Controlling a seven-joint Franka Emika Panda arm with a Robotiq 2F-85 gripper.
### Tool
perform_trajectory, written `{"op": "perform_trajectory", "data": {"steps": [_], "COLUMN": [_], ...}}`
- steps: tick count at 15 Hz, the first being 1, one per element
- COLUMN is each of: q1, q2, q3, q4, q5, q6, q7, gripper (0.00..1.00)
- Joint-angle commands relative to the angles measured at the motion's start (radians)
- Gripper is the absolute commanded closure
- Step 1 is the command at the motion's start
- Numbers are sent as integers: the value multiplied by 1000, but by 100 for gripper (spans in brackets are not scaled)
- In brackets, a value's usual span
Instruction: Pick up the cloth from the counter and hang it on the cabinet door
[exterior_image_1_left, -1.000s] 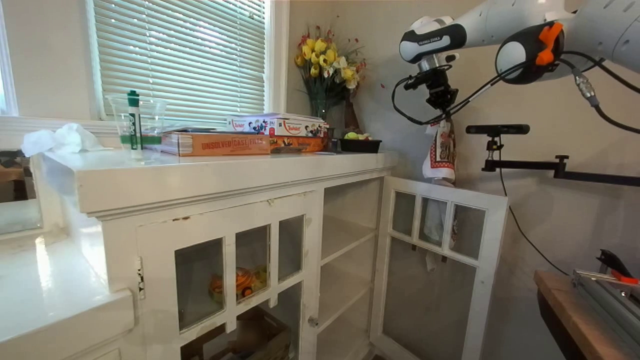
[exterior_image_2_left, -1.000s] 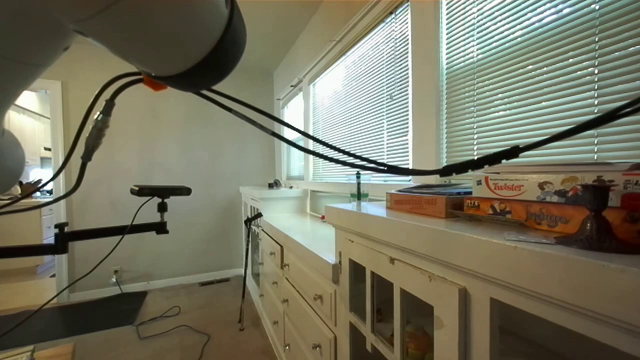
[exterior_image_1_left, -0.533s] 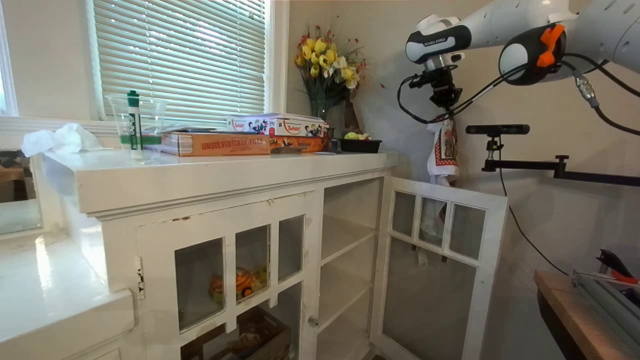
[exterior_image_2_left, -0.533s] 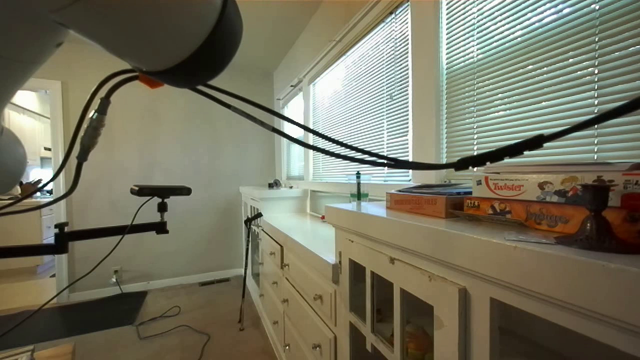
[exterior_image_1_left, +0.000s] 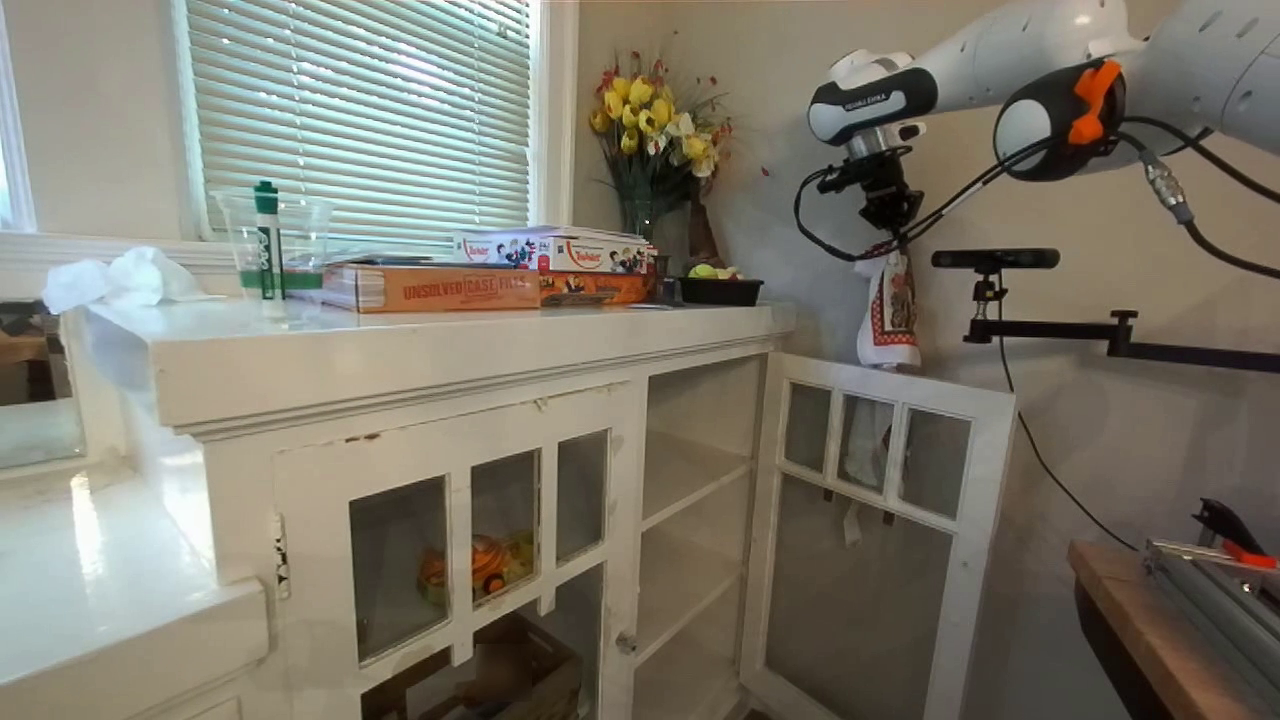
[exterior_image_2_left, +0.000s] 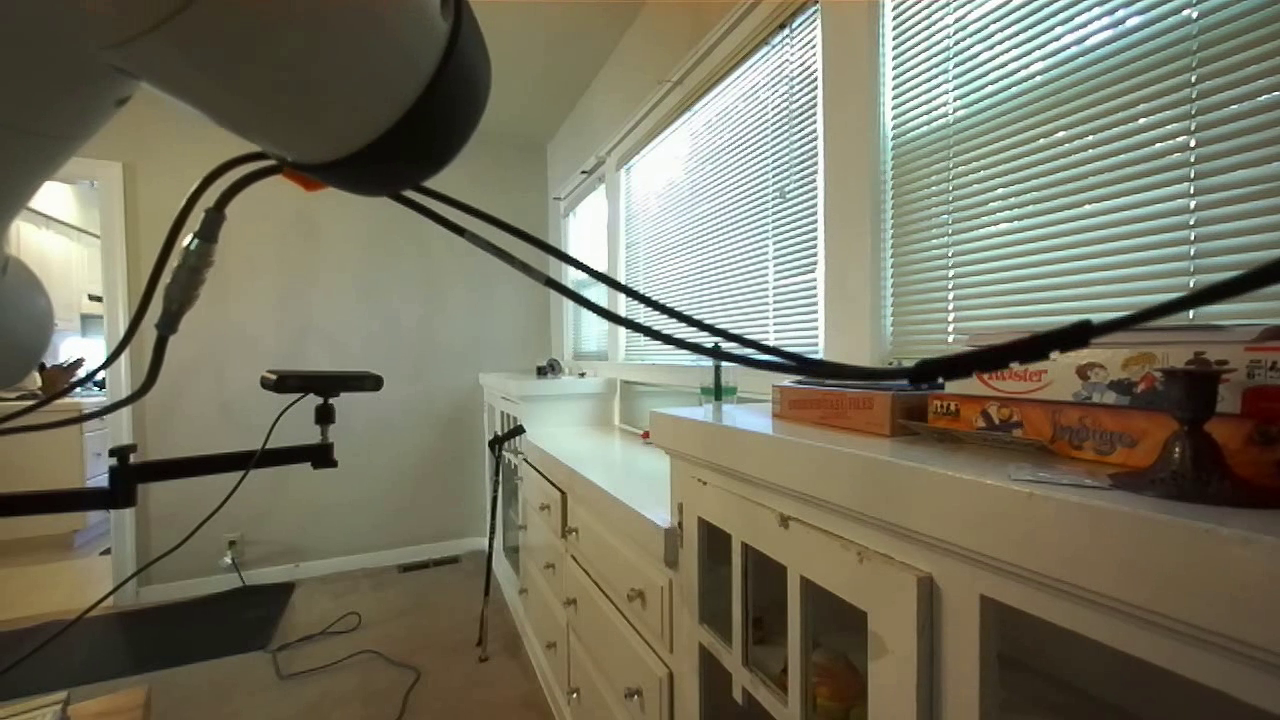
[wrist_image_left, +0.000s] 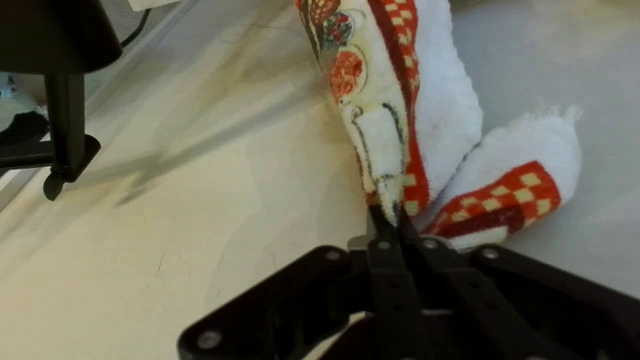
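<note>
The cloth (exterior_image_1_left: 890, 315), white with a red and orange print, hangs bunched from my gripper (exterior_image_1_left: 893, 232) above the open cabinet door (exterior_image_1_left: 968, 580) in an exterior view. Its lower part drops behind the door's top rail and shows faintly through the small panes. In the wrist view the gripper (wrist_image_left: 392, 220) is shut on the cloth (wrist_image_left: 440, 95); the fingers pinch it at one spot, and a short checked flap sticks out at the right. To the left of the door runs the white counter (exterior_image_1_left: 450, 350). Gripper and cloth are out of view in the exterior view with the counter (exterior_image_2_left: 900, 475) at right.
Boxes (exterior_image_1_left: 460, 289), a black tray (exterior_image_1_left: 720, 292), flowers (exterior_image_1_left: 645, 120), a cup with a marker (exterior_image_1_left: 268, 240) and a white plastic bag (exterior_image_1_left: 130, 277) stand on the counter. A camera on a bracket (exterior_image_1_left: 995, 259) and a wooden bench (exterior_image_1_left: 1150, 620) are to the right.
The gripper has shifted slightly right with the cloth, then sunk a little. The cloth's hanging end has stayed behind the door's panes. The fingers have stayed shut.
</note>
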Motion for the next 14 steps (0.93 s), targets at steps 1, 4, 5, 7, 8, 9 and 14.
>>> {"op": "perform_trajectory", "data": {"steps": [1, 4, 5, 7, 8, 9, 14], "q1": [-2, 6, 8, 12, 14, 18, 55], "q2": [74, 99, 104, 119, 123, 129, 56], "q3": [-6, -4, -3, -3, -3, -7, -25], "q4": [55, 46, 43, 42, 39, 40, 20], "q5": [4, 7, 8, 6, 7, 1, -20], "q6": [-7, -14, -14, -13, -15, -14, 84], "q7": [-12, -21, -25, -34, -38, -45, -82], "gripper": [99, 99, 99, 99, 99, 99, 99]}}
